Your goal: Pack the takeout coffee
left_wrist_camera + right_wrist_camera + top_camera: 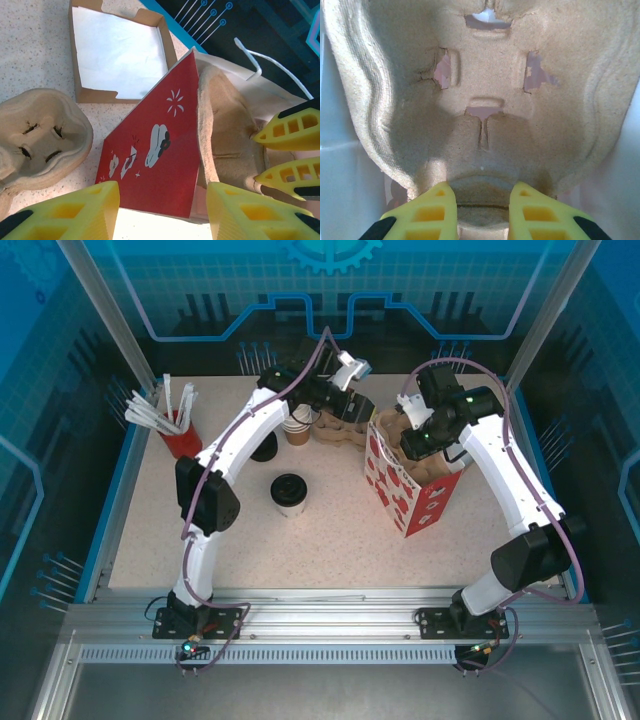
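Observation:
The takeout coffee (pixel 290 494), a white cup with a black lid, stands alone on the table left of the red patterned bag (pixel 402 490). My right gripper (pixel 400 435) reaches into the bag's open top, shut on a brown pulp cup carrier (pixel 485 100); its gripper (pixel 482 215) clamps the carrier's near rim. In the left wrist view that carrier (pixel 225 130) sits inside the bag (pixel 160 150), with the right arm's yellow fingers (pixel 287 135) beside it. My left gripper (pixel 350 408) hovers at the back just left of the bag; the gripper (pixel 162 215) is open, holding nothing.
More pulp carriers (pixel 335 428) and a paper cup (pixel 297 430) lie at the back centre; one carrier (pixel 40 135) shows by a shallow cardboard box (pixel 120 50). A red cup of stirrers (pixel 178 435) stands back left. Blue walls (pixel 100 510) edge the table.

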### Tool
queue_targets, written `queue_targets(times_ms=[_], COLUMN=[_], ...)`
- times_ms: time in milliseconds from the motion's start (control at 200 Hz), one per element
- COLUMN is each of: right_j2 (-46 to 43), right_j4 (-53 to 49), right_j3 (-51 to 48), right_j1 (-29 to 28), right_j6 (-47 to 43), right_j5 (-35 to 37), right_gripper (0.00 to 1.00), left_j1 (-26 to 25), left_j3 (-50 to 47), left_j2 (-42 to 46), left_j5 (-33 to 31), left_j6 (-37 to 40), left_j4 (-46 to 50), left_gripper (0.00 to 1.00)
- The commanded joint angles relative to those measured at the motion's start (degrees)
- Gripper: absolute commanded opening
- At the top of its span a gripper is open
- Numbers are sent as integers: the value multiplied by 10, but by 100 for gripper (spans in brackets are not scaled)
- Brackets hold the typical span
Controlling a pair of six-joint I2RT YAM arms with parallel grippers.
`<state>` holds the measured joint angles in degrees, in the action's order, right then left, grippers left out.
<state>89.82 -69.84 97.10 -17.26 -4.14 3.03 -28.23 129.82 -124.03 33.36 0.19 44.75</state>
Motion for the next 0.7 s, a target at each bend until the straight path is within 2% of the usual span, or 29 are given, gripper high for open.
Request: queue_targets(times_ms=[0,695], right_j2=[0,-25], right_j4=[-16,-22], right_j3=[7,-13], right_j1=[-8,-8], right_j6=[-3,1], right_j5=[-1,3], right_gripper=[17,17], left_j1=[5,8], left_j3=[25,56], left_j2=[-20,-50], left_j5=[16,-24], left_j6=[12,-11], left_j4=[22,19], left_gripper=[50,48])
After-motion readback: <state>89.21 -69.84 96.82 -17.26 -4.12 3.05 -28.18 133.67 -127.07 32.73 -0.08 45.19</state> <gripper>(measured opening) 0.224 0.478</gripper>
